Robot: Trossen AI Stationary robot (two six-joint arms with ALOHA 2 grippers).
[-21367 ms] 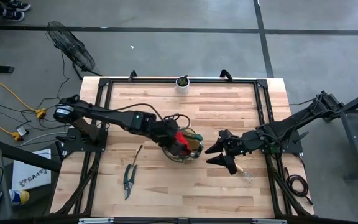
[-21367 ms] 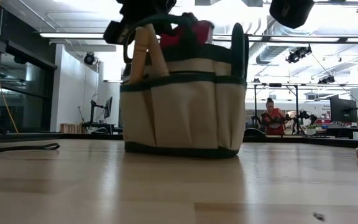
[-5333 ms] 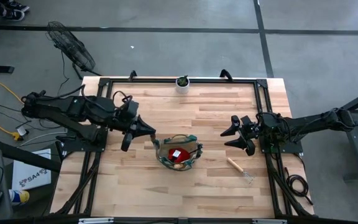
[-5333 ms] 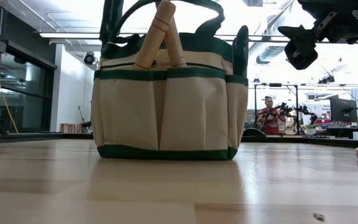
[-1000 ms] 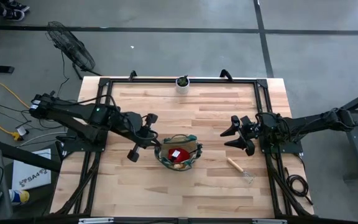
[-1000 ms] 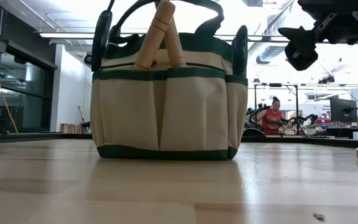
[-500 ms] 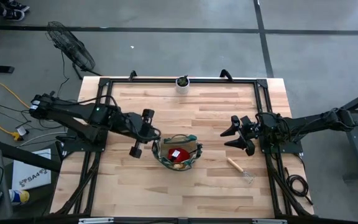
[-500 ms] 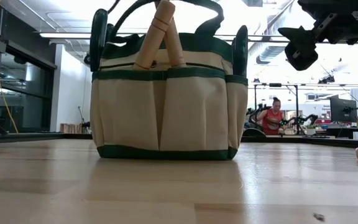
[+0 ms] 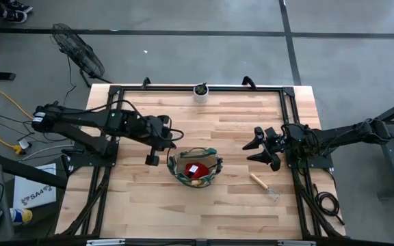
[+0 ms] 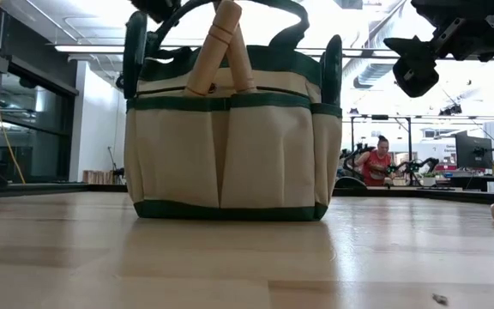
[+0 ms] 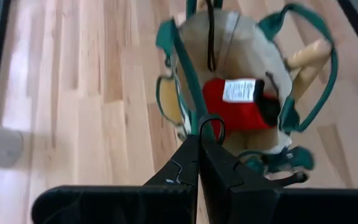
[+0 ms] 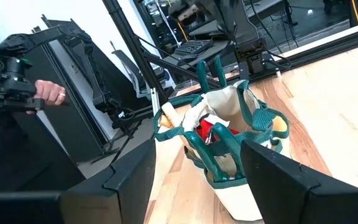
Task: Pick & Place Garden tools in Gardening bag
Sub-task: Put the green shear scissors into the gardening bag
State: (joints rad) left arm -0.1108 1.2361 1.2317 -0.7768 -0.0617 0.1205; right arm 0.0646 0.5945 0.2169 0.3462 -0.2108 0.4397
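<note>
The tan gardening bag (image 9: 195, 168) with green trim stands upright on its base at mid-table. Wooden tool handles (image 10: 217, 47) and a red item with a white label (image 11: 238, 102) are inside it. My left gripper (image 11: 199, 146) is shut and slants down just over the bag's left rim (image 9: 174, 162), with a thin black cord between its fingertips. A wooden-handled hand rake (image 9: 262, 186) lies flat on the table to the bag's right. My right gripper (image 9: 255, 149) hangs open and level above the table, to the right of the bag and on the far side of the hand rake, pointing at the bag (image 12: 229, 143).
A small white pot with a plant (image 9: 201, 91) stands at the far edge. A black frame (image 9: 115, 109) runs around the tabletop. Bare wood lies to the near left (image 9: 142, 198). A person (image 10: 376, 163) is in the room beyond the table.
My left gripper, shut throughout, has swung a little toward the table's far edge and to the left. It has risen slightly and rolled about its own axis. The bag has shifted a little, and the hand rake has stayed where it was.
</note>
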